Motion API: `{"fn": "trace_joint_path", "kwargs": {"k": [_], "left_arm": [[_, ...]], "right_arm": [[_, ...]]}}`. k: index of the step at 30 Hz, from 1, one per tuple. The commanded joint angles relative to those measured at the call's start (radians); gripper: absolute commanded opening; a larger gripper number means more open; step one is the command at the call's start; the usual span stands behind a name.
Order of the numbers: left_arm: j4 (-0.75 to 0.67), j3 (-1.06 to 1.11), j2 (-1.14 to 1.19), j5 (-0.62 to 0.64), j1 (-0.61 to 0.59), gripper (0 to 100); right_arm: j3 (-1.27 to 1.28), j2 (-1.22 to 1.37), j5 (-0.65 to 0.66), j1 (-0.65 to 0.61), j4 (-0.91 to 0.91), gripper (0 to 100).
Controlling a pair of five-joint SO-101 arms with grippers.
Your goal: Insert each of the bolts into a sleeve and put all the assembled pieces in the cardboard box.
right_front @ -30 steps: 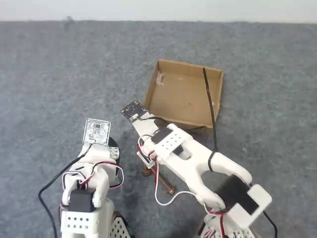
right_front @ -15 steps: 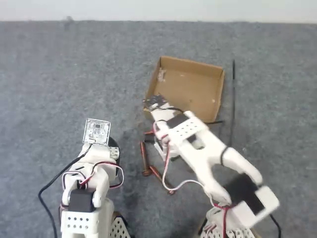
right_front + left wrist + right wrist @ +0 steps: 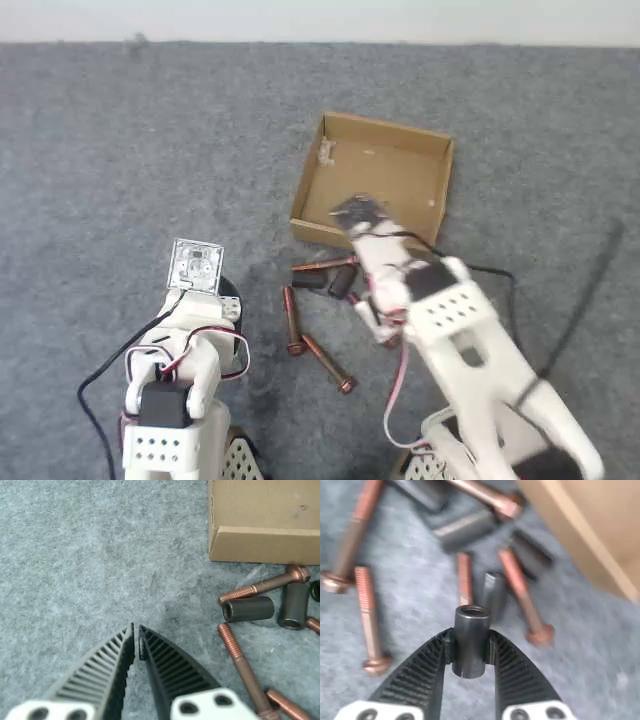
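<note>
Holding one dark sleeve [image 3: 469,655]: right gripper [image 3: 470,637], fingers clamped on its sides, sleeve's open end facing the wrist camera, above the loose parts. Left gripper [image 3: 136,630]: fingers almost together, low over grey carpet [image 3: 150,130]. Copper bolts [image 3: 292,320] and loose sleeves [image 3: 310,281] lie on the carpet just beside the near wall of the cardboard box [image 3: 318,232].

The table [image 3: 120,130] is covered in grey, felt-like fabric; it is bounded along its far edge by a pale strip [image 3: 300,20].
</note>
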Motion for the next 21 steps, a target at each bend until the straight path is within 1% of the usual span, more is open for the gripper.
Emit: {"fn": "trace_joint_path", "kwargs": {"k": [1,4,8,11,14,17,19,21], "left_arm": [[-0.032,-0.015,0.009,0.003,-0.006,2],[-0.032,-0.027,0.011,0.003,-0.044,2],[-0.032,-0.047,0.012,0.005,-0.052,1],[-0.061,-0.062,0.014,0.008,-0.051,1],[-0.06,-0.081,0.014,0.008,-0.044,1],[-0.06,-0.09,0.015,0.006,-0.04,1],[-0.043,-0.113,0.04,0.006,-0.005,1],[-0.023,-0.171,0.118,0.009,0.037,1]], "right_arm": [[0.054,-0.114,0.015,0.097,-0.001,0.6],[0.135,-0.168,0.017,0.177,-0.045,0.6],[0.203,-0.24,0.049,0.265,-0.117,0.6],[0.253,-0.271,0.086,0.275,-0.188,0.6],[0.305,-0.283,0.107,0.277,-0.263,0.6],[0.321,-0.283,0.114,0.272,-0.291,0.6],[0.322,-0.283,0.114,0.272,-0.292,0.6],[0.322,-0.283,0.114,0.272,-0.292,0.6]]}}
